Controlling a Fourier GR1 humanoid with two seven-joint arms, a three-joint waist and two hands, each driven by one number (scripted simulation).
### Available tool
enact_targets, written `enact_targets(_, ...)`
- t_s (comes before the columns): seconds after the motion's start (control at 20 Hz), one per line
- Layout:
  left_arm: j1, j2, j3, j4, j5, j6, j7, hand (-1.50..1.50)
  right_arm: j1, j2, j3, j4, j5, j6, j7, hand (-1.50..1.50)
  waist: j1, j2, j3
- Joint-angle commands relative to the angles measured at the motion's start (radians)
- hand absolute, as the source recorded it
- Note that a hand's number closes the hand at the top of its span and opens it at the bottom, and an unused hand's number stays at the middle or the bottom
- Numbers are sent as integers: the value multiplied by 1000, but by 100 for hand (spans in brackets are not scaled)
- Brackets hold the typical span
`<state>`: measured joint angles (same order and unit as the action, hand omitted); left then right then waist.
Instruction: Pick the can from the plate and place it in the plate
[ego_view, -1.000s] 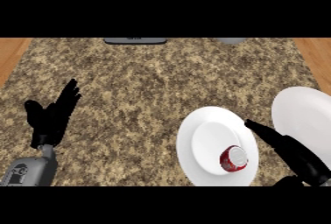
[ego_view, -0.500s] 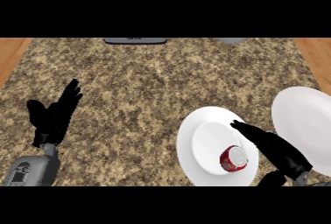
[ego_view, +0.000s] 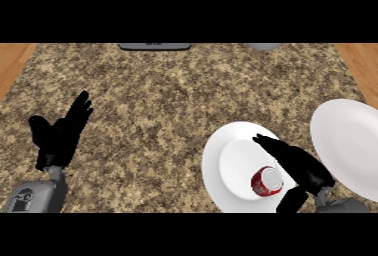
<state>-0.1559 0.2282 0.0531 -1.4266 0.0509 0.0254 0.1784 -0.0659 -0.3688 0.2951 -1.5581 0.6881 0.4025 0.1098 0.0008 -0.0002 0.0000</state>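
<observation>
Granite-patterned bench fills the head view, with wooden strips along its left and right edges. Near the lower right stands a white plate, and on it lies the can, red-sided with a pale round end turned up toward the camera, resting in the plate's lower middle part. A second plate, also white, sits just to the right of the first, partly cut off by the view's edge; whether the two rims touch cannot be told.

The right robot hand reaches over the first plate from the lower right, its fingers stretched out straight above and to the right of the can, the thumb below it; the robot hand is open and is not closed round the can. Whether it touches the can cannot be told.

The left robot hand shows at the left, open, fingers up, resting above the bench.

Two grey things, cut off, sit at the bench's far edge.
</observation>
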Motion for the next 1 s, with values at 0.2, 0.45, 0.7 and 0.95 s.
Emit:
enact_targets(0.2, -82, -10, 27, 70, -19, -10, 22, 0, -9, 19, 21, 98, 89, 31, -83, -150, -2, 1, 0)
enact_targets(0.45, 18, -7, 43, 37, -10, -42, -49, 0, 2, 11, 54, 23, 109, 68, -144, 150, -1, 0, 0)
enact_targets(0.7, 33, 5, 44, -79, -13, -56, 48, 0, 15, 74, 30, 106, 140, 1, -187, 150, 1, -1, 0)
enact_targets(0.95, 33, -18, 52, -16, -17, -55, -13, 0, 79, 160, 30, -43, 154, -8, -21, 150, -4, -1, 0)
